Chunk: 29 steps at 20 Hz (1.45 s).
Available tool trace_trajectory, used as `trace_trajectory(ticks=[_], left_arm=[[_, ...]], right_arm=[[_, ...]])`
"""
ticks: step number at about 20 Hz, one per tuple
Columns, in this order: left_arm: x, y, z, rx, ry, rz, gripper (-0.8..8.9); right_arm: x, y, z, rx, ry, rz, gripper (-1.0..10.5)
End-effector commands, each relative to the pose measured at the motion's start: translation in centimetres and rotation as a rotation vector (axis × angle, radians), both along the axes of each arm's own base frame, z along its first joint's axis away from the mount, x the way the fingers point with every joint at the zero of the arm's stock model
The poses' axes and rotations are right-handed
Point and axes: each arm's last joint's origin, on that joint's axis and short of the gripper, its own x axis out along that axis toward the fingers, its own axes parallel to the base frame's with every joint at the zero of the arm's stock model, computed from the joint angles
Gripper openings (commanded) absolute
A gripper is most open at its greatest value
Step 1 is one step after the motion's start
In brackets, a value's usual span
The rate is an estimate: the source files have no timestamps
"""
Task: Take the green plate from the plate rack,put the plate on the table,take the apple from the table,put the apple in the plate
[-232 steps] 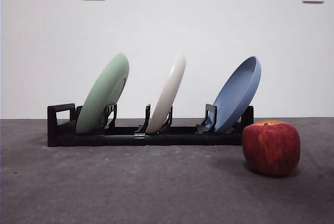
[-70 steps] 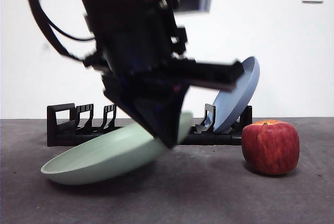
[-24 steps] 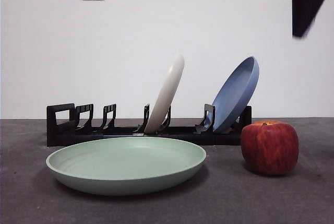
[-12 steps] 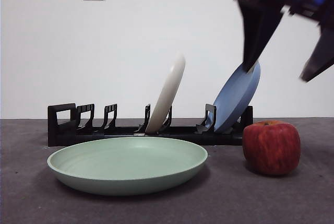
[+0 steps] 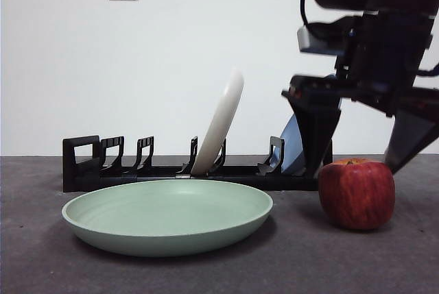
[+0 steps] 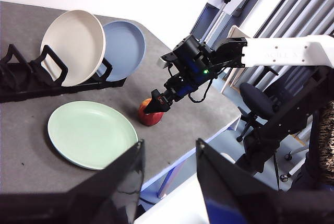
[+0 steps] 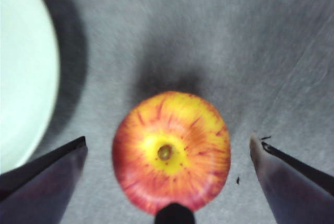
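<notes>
The front view shows the right gripper (image 5: 358, 160) low over the apple (image 5: 356, 193), its two jaws spread wide and reaching down on either side of the fruit, one just beside the apple's rack-side flank, the other off its far flank; neither touches it. The right wrist view adds what the level camera cannot: the apple (image 7: 171, 151) seen from above, its yellow stem dip centred between the open jaws with clear desk (image 7: 209, 36) on both sides, and the rim of the green plate (image 7: 23, 88) just beyond one jaw. The left wrist view, from high and well away from the apple, takes in the whole layout: the green plate (image 6: 89, 134) lying flat on the desk (image 6: 31, 151), the apple (image 6: 150, 113) close beside it but not touching, the right gripper (image 6: 155, 104) directly above the apple, and the plate rack (image 6: 31, 75) behind the green plate holding a cream-white plate (image 6: 72, 45) and a blue plate (image 6: 123, 49) upright. The left gripper (image 6: 168, 156) hangs with its jaws apart and nothing between them. In the front view the plate rack (image 5: 89, 164) stands behind the green plate (image 5: 167, 216), its handle-end slots empty.
</notes>
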Motion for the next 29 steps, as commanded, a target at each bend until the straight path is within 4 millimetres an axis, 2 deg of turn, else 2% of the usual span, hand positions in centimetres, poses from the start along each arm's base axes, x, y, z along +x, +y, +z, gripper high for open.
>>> trace_trajectory(ticks=[1, 3, 5, 6, 10, 15, 18, 21, 23, 25, 29], left_arm=[[0.0, 0.0, -0.1, -0.004, 0.005, 0.003, 1.66], [0.0, 0.1, -0.2, 0.004, 0.013, 0.021, 1.66], [0.0, 0.1, -0.3, 0.011, 0.016, 0.029, 1.65], [0.0, 0.1, -0.3, 0.011, 0.016, 0.029, 1.65], [0.0, 0.1, -0.3, 0.008, 0.034, 0.029, 1.65], [0.1, 0.0, -0.5, 0.018, 0.038, 0.04, 1.57], [0.7, -0.9, -1.3, 0.065, 0.057, 0.064, 1.56], [1.7, -2.7, -2.9, 0.139, 0.121, 0.071, 1.56], [2.5, -4.2, -4.2, 0.197, 0.179, 0.081, 1.57], [3.1, -5.4, -5.1, 0.249, 0.224, 0.081, 1.57], [4.0, -7.0, -5.2, 0.325, 0.27, 0.086, 1.57]], right_arm=[[0.2, 0.1, -0.8, -0.016, 0.026, -0.011, 6.2], [0.1, 0.1, -1.0, -0.023, 0.04, -0.015, 4.1], [0.1, 0.0, -1.0, -0.022, 0.041, -0.017, 0.8], [0.1, 0.1, -0.9, -0.024, 0.035, -0.004, -0.2], [0.6, 0.6, 0.9, 0.026, 0.037, 0.02, -0.1], [1.1, 3.0, 6.0, 0.154, 0.001, 0.13, -0.1], [0.4, 5.1, 8.9, 0.23, -0.038, 0.221, -0.1], [-1.1, 7.4, 11.0, 0.271, -0.079, 0.314, -0.1], [-2.1, 8.7, 11.9, 0.295, -0.102, 0.365, -0.1], [-2.8, 10.0, 11.9, 0.308, -0.126, 0.385, -0.1], [-2.7, 12.5, 10.0, 0.286, -0.13, 0.397, -0.1]])
